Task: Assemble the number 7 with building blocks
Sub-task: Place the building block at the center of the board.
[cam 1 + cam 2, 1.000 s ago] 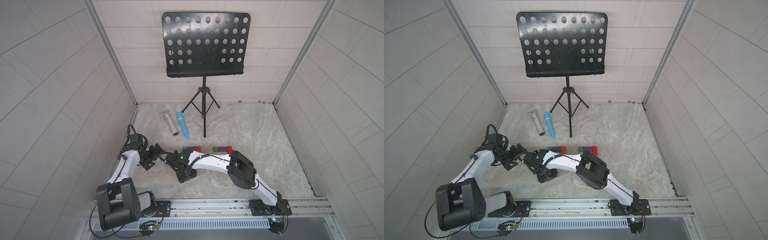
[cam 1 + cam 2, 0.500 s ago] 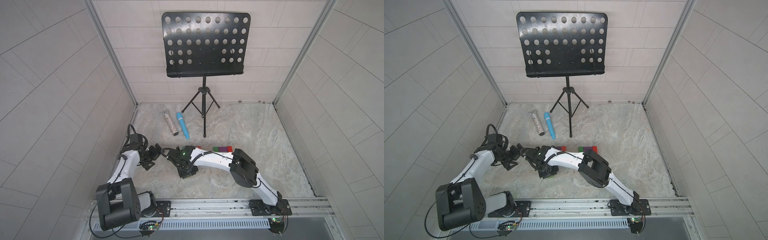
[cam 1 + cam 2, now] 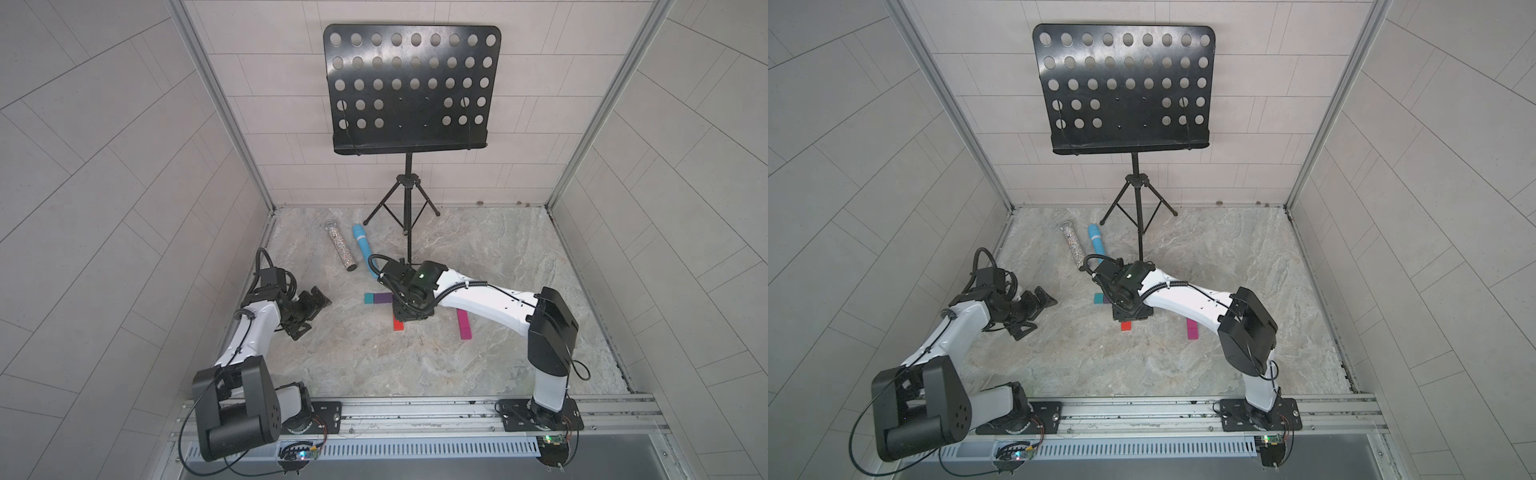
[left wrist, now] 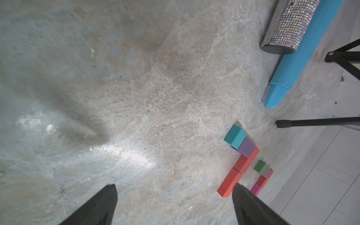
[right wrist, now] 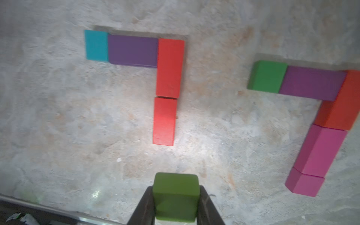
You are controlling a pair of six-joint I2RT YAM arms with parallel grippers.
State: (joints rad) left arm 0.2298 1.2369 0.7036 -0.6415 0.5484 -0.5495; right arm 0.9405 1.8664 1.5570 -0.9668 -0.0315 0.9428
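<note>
Here, the right jaws clamp a green block [image 5: 176, 196] while the left jaws stand wide apart.

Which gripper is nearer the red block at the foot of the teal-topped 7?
Right. The right gripper, jaws shut on a green block, hovers just off the red block's free end; the left gripper, jaws open, sits aside, beyond the teal block.

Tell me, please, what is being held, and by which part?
The right jaws clamp a green block by two opposite sides; the left jaws are open, empty.
</note>
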